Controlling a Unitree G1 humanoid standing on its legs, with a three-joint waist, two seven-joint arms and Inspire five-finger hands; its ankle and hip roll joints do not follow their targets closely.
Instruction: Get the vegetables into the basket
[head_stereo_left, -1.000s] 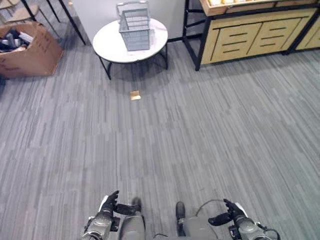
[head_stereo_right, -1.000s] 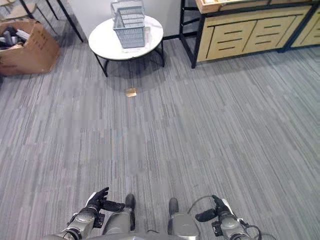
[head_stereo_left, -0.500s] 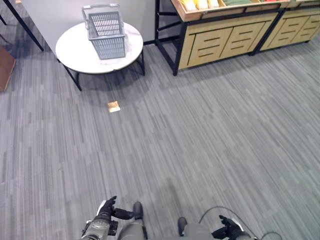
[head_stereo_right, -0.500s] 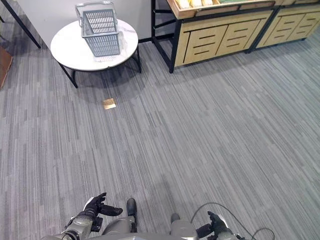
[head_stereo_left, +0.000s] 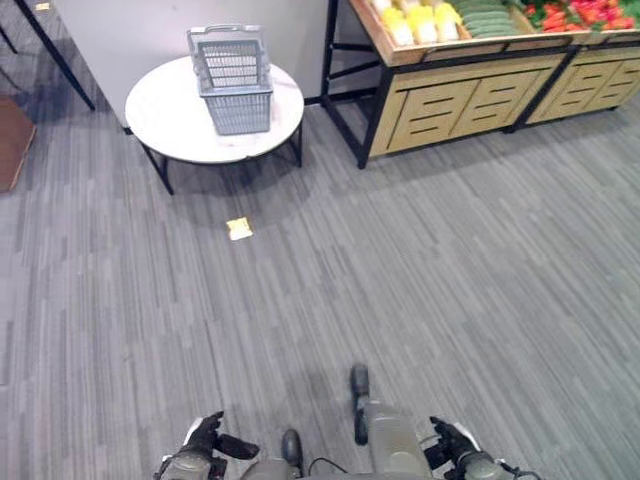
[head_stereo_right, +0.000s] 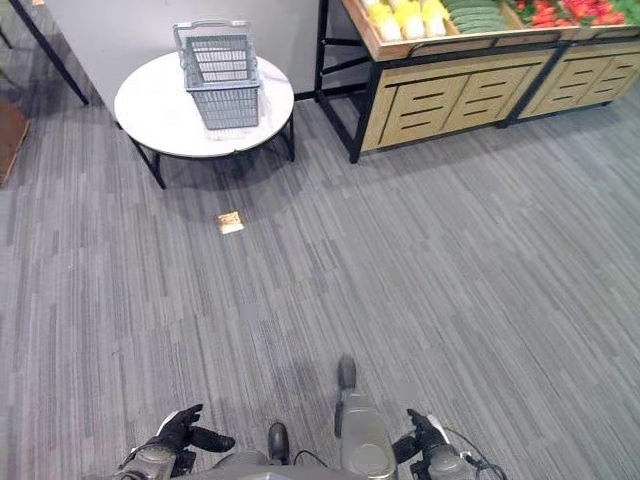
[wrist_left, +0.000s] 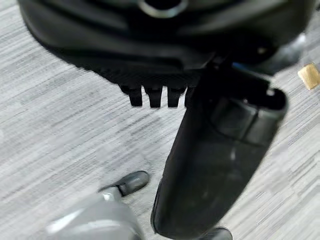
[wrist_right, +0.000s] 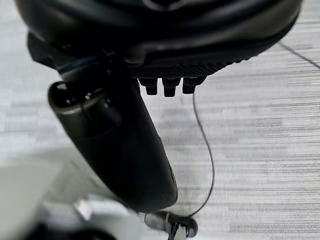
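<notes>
Round white table (head_stereo_left: 180, 125), small tan scrap, maybe paper (head_stereo_left: 239, 228), grey carpet (head_stereo_left: 420, 260)

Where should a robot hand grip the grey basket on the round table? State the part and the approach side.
Probably the basket's bail handle, which seems to stand upright above its rim. Come from above, curling fingers under the bar; the mesh walls offer little purchase, and the white round table leaves space around it.

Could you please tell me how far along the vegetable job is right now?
Nothing is done yet: the grey basket stands empty on the round white table. Both the left hand and right hand hold nothing. All vegetables remain on the wooden stand.
</notes>
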